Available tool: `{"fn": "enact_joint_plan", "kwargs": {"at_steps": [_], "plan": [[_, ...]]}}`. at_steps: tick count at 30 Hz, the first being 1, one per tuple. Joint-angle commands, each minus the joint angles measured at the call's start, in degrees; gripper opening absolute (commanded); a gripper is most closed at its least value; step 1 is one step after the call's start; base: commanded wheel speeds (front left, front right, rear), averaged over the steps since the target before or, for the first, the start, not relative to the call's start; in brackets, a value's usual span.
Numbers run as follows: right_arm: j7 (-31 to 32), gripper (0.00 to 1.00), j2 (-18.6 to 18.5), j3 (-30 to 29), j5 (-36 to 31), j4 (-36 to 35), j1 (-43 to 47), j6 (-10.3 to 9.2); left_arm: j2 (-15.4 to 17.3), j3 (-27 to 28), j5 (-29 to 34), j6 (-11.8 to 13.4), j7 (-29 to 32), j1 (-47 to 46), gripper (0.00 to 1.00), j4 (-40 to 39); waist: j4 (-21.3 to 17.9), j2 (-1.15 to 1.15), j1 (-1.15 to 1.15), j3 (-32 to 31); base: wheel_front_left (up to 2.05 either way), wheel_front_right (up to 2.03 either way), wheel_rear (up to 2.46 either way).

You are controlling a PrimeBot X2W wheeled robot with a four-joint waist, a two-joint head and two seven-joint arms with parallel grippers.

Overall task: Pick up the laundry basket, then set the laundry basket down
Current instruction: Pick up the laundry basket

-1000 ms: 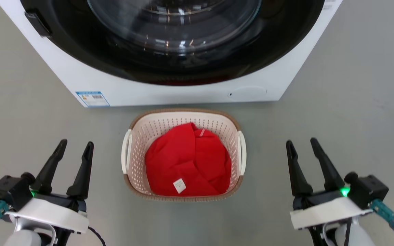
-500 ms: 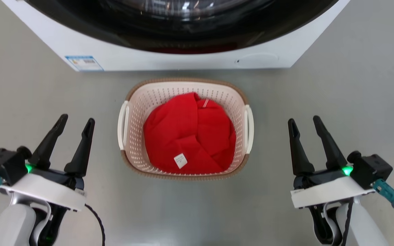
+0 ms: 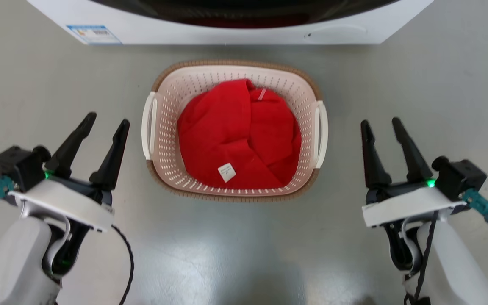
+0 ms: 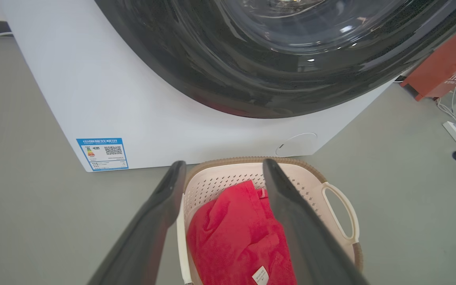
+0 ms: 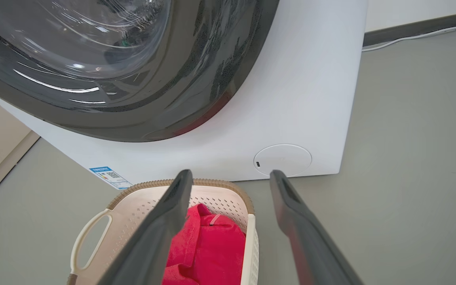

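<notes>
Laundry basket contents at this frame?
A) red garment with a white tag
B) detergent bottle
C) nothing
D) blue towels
A: a red garment with a white tag lies inside the laundry basket.

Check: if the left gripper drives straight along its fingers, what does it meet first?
Probably the white front panel of the washing machine, below the door. The left gripper points past the left side of the laundry basket. Its height is unclear, so it could clip the basket's rim first.
</notes>
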Motion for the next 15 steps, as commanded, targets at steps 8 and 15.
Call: {"fn": "enact_joint_plan", "kwargs": {"at_steps": [8,15], "plan": [[-0.60,1.00,0.14,1.63,1.84,3.32,-3.85,0.01,3.26,-1.37,-2.13,-0.33,-0.30,-6.87,1.00,3.07,0.41,0.00,0.00,4.48,0.00,0.00,0.00],[-0.60,1.00,0.14,3.03,1.91,6.96,-7.27,0.01,4.43,-4.58,-3.66,-0.33,-0.30,-11.64,1.00,6.00,-0.06,0.00,0.00,7.65,0.00,0.00,0.00]]}}
